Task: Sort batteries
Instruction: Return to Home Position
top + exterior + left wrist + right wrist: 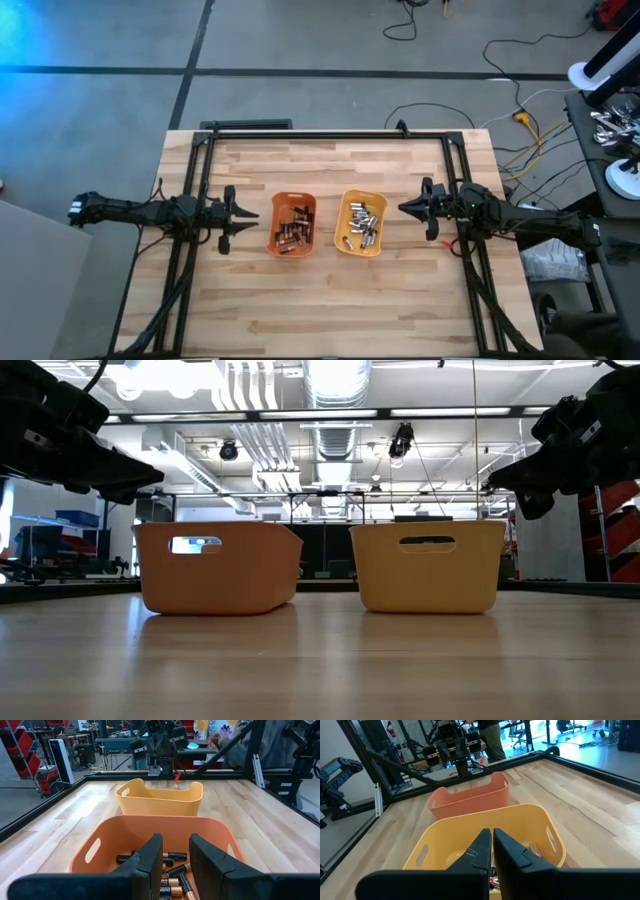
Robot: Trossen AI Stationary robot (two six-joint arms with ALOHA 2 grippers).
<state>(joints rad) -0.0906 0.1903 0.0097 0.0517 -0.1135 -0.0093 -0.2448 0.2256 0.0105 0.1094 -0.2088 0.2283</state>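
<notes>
High view, batteries [293, 236] lying flat, axes mixed

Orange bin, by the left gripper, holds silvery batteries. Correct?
No. The orange bin by the left gripper holds dark, copper-banded batteries, as the high and left wrist views show. The silvery batteries lie in the yellow bin.

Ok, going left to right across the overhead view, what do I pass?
Left claw → orange tray holding dark coppery batteries → yellow tray holding silvery batteries → right claw.
</notes>
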